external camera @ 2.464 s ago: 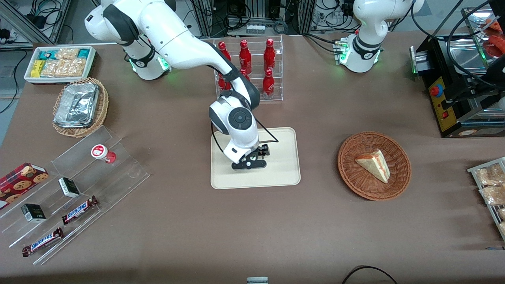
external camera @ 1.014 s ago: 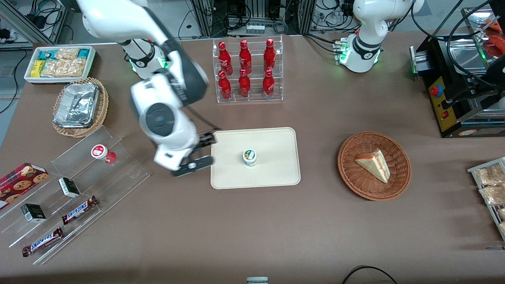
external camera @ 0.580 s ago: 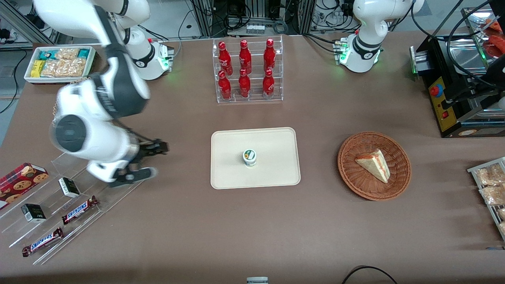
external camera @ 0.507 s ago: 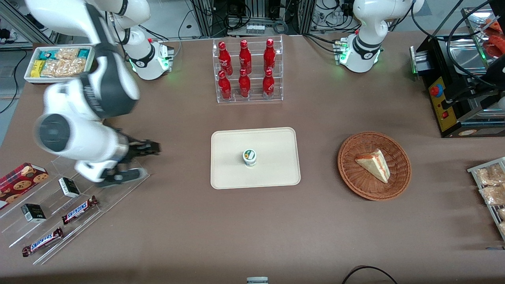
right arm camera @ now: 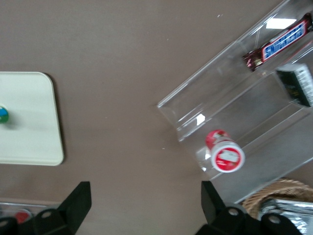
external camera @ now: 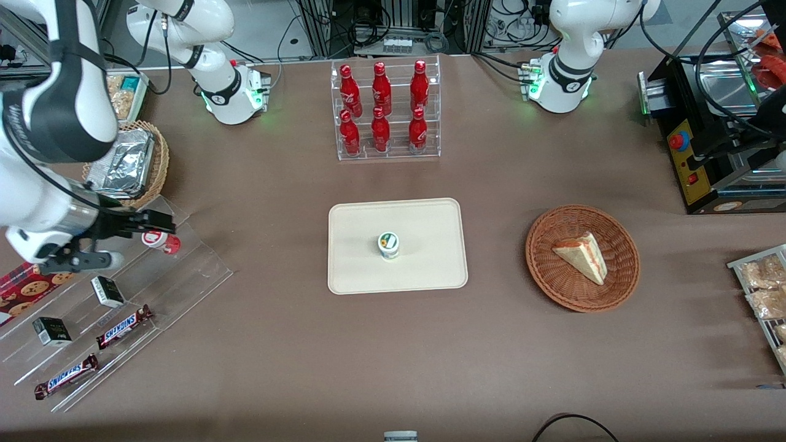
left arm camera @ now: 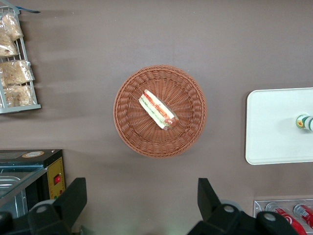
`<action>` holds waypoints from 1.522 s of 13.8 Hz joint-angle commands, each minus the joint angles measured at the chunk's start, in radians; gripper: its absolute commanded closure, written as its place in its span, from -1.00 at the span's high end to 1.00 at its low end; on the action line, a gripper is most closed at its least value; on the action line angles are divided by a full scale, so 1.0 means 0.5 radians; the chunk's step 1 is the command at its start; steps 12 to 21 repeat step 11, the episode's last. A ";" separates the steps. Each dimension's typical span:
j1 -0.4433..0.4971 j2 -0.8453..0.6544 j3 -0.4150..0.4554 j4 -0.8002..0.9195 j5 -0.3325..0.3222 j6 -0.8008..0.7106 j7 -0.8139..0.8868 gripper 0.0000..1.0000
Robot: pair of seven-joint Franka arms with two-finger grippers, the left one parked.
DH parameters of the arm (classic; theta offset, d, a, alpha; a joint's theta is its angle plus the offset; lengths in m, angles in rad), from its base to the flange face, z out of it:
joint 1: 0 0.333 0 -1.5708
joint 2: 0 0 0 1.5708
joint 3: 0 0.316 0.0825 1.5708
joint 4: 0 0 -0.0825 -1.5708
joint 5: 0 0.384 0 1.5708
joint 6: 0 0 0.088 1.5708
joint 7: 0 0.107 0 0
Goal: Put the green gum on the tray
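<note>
Green gum [external camera: 388, 244] stands upright on the tray [external camera: 424, 216], about centre of the front frame, lid up, well inside the rim on every side. Nothing touches it. So I judge the placing itself done; what's left is getting clear w/o spoiling it.

My gripper [external camera: 144, 244] hangs at the working arm's end of the table, at the mid-height edge of the front frame, well apart from the tray. Fingers are spread wide & empty: wrist cam shows both [right arm camera: 78, 200] w/ bare table btwn them.

Watch-outs, as I see it:
- I'm over bare table beside the clear acrylic stand [external camera: 184, 264], and the red-lidded bottle [right arm camera: 226, 152] sits on its upper step, right under my fingertips in the front frame. It's the look-alike, not my item. Don't dip, don't close.
- Can't tell my height above the stand from these views, so I'd not count on any margin & go up before any sideways move.
- Stand is see-through, edges hard to read; the snack bars [external camera: 124, 326] on its lower steps, nearer the front cam, look easy to knock.
- The foil-filled wicker basket [external camera: 161, 161] is just beside my arm, farther from the front cam; keep the elbow off it.
- No need to go back near the tray: a thumb-sized bottle like that prob tips w/ a light nudge.
</note>
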 commanded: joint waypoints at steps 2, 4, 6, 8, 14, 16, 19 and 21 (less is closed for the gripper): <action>-0.153 -0.161 0.029 -0.070 -0.036 -0.097 -0.094 1.00; -0.193 -0.204 0.029 -0.064 -0.052 -0.155 -0.097 1.00; -0.202 -0.247 0.029 -0.046 -0.119 -0.225 -0.097 1.00; -0.205 -0.275 0.026 -0.012 -0.138 -0.281 -0.088 1.00; -0.199 -0.306 0.020 0.003 -0.135 -0.342 -0.081 1.00; -0.199 -0.306 0.020 0.003 -0.135 -0.342 -0.081 1.00; -0.199 -0.306 0.020 0.003 -0.135 -0.342 -0.081 1.00; -0.199 -0.306 0.020 0.003 -0.135 -0.342 -0.081 1.00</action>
